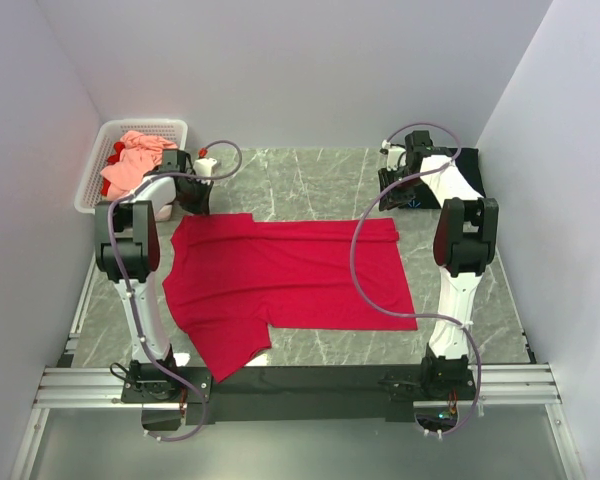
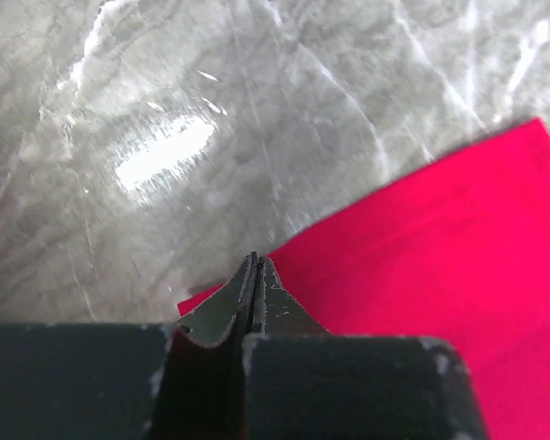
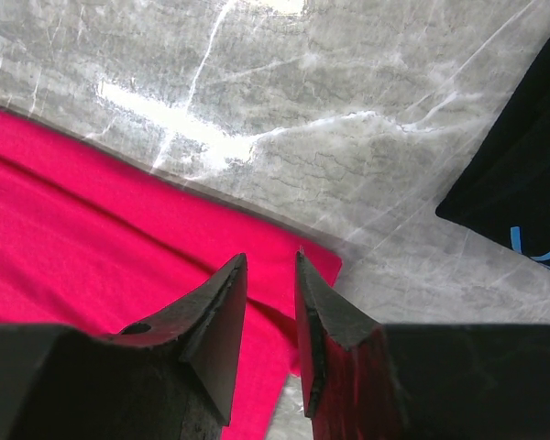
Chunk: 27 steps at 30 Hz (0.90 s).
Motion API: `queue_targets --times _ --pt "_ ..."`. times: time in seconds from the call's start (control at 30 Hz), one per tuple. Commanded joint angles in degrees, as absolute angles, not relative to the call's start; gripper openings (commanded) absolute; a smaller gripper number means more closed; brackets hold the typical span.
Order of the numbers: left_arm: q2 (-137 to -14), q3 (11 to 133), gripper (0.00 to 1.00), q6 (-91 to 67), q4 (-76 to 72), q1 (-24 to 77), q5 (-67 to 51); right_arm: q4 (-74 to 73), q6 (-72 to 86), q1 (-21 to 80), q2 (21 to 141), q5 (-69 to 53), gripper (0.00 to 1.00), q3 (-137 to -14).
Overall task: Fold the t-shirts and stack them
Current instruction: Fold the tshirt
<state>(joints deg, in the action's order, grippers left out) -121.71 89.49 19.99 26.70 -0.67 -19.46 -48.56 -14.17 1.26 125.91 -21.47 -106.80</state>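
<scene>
On the grey marble table [image 1: 310, 180], the crimson-red t-shirt [image 1: 290, 275] lies spread flat between the two arms, with its collar end toward the left arm and its hem toward the right. At its far-left corner the left gripper [image 2: 254, 261] has its jaws pressed tight together right on the cloth's edge, though the wrist view does not show whether any fabric is pinched between them. Over the far-right corner the right gripper [image 3: 270, 258] hangs with a narrow gap between its jaws, grasping nothing. Just beyond it, on the far right of the table, lies the black t-shirt [image 3: 522, 174] with its blue mark [image 3: 536, 247]. The salmon-pink t-shirt [image 1: 135, 160] sits crumpled in the white lattice basket [image 1: 90, 180] at the far left.
</scene>
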Motion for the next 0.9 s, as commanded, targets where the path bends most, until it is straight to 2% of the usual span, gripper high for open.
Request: queue_targets --times 0.0,0.47,0.5,0.6,0.7,0.87 --pt "-116.11 90.62 0.01 20.22 28.82 -0.44 -21.53 -47.72 -13.97 1.23 124.37 -21.27 0.35 -106.53" --pt "-114.17 88.59 0.01 17.85 27.51 -0.44 -20.92 -48.51 -14.24 1.23 124.63 -21.53 0.31 -106.96" --pt "-115.48 89.2 0.18 17.23 27.68 0.95 -19.44 -48.6 -14.15 1.32 124.72 -21.53 0.32 -107.31" --pt "-118.38 91.93 0.48 15.65 29.71 1.05 -17.41 -48.43 -13.98 1.32 124.89 -21.53 0.33 -107.14" --pt "-119.53 91.41 0.52 15.2 29.27 1.32 -15.47 -48.25 -14.06 1.14 124.72 -21.36 0.33 -106.88" --pt "-121.11 90.79 0.5 14.24 29.35 1.58 -12.75 -48.16 -14.24 1.23 124.98 -20.74 0.33 -106.87"
